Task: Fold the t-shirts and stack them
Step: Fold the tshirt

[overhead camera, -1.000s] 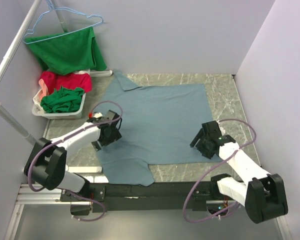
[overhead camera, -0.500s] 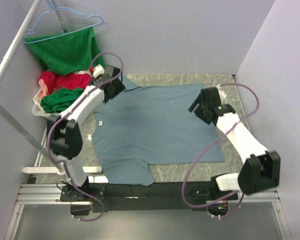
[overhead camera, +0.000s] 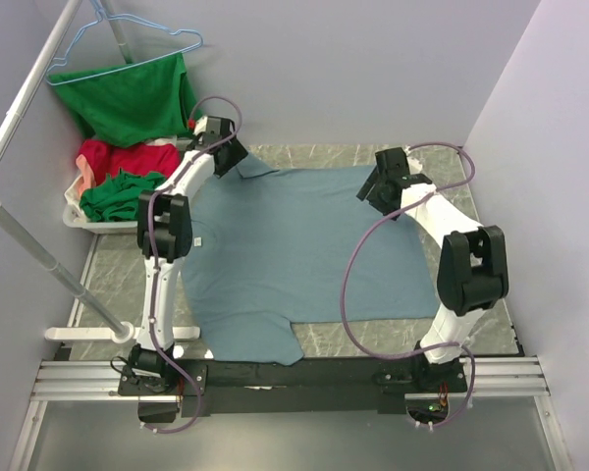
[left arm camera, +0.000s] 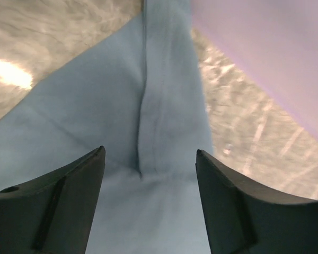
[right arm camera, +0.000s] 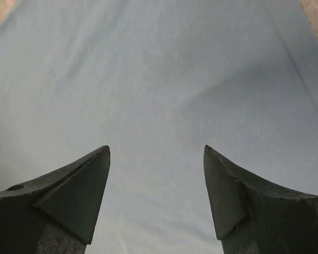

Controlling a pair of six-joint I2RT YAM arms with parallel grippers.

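Note:
A dusty grey-blue t-shirt (overhead camera: 304,245) lies spread flat on the marble table. My left gripper (overhead camera: 228,159) reaches to its far left sleeve. In the left wrist view that gripper (left arm camera: 149,152) stands open just above the creased sleeve cloth (left arm camera: 164,106), with nothing pinched. My right gripper (overhead camera: 372,187) hovers at the shirt's far right corner. In the right wrist view it (right arm camera: 156,149) is open over smooth blue cloth (right arm camera: 148,79). A red t-shirt (overhead camera: 128,157) and a dark green t-shirt (overhead camera: 123,194) lie crumpled in a basket at the left.
The white basket (overhead camera: 118,222) stands at the table's far left. Another green shirt (overhead camera: 133,98) hangs on a blue hanger from a white rail (overhead camera: 20,118). Walls close in behind and at the right; marble table (overhead camera: 442,186) shows round the shirt.
Both arms have stretched from the shirt's middle and near part to its far corners. The left jaws have narrowed a little; the shirt lies as before.

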